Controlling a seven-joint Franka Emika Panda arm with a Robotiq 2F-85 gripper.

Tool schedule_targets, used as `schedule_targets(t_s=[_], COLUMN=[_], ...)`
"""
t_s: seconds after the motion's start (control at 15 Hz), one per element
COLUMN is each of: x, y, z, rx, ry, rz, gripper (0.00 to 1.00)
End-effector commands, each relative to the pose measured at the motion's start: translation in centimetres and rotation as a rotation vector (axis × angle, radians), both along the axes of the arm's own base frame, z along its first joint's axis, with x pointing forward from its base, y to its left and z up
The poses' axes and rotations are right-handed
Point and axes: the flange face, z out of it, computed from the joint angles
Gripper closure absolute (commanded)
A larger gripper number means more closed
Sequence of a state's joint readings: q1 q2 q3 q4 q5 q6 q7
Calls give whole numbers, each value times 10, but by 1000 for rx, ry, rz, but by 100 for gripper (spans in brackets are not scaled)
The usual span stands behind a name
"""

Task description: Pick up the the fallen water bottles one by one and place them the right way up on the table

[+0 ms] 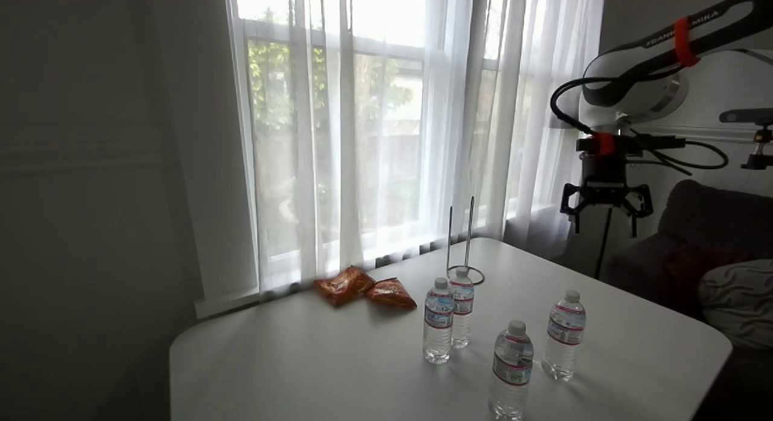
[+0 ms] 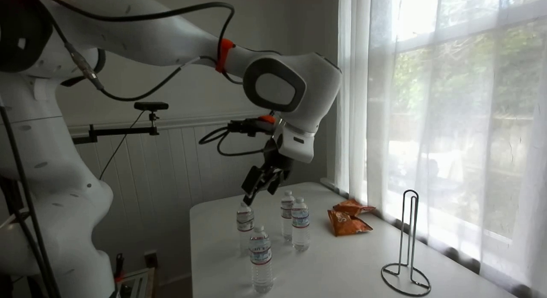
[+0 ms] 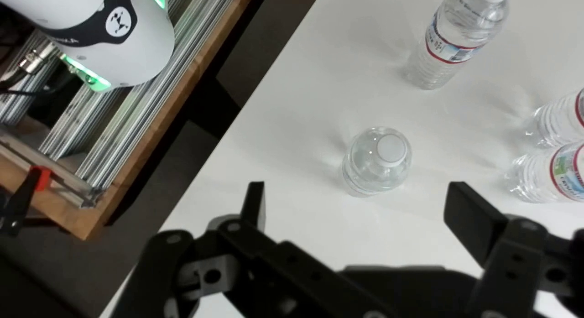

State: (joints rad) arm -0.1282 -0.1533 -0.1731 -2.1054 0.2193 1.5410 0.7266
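Note:
Several clear water bottles with pale caps stand upright on the pale table [image 1: 290, 360]; none in view lies on its side. In an exterior view they are a pair of bottles [image 1: 438, 321], a nearest bottle [image 1: 511, 379] and a right bottle [image 1: 565, 333]. All also show in an exterior view, the right bottle there [image 2: 260, 259] in front. My gripper [image 1: 605, 231] is open and empty, raised above the table. In the wrist view one bottle [image 3: 376, 165] stands below and just ahead of the open fingers [image 3: 355, 201], apart from them. Another bottle [image 3: 451, 35] stands beyond it.
Two orange snack packets [image 1: 345, 285] lie by the window side; they also show in an exterior view [image 2: 348, 223]. A wire stand [image 2: 401, 238] is at the table's edge by the curtains. The robot's base [image 3: 150, 44] stands beside the table edge.

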Motion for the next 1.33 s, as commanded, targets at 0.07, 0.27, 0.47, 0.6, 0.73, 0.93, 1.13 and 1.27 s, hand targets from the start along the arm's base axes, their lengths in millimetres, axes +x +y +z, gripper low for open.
schedule_targets(t_s=[0.07,0.27,0.47,0.6,0.73,0.93,1.13,1.27], x=[-11,-9,-6,-3,-3,-3,11,10], y=[39,65,96,115,132,147,148,149], z=[26,33,33,30,23,14,10,8], rx=[-172,-259,-321,-243,-178,-85,-89,-80], ry=[-107,-180,-280,-385,-446,-558,-546,-557], rz=[154,255,344,256,206,154,159,145], gripper=[0,0,0,0,0,0,0,0])
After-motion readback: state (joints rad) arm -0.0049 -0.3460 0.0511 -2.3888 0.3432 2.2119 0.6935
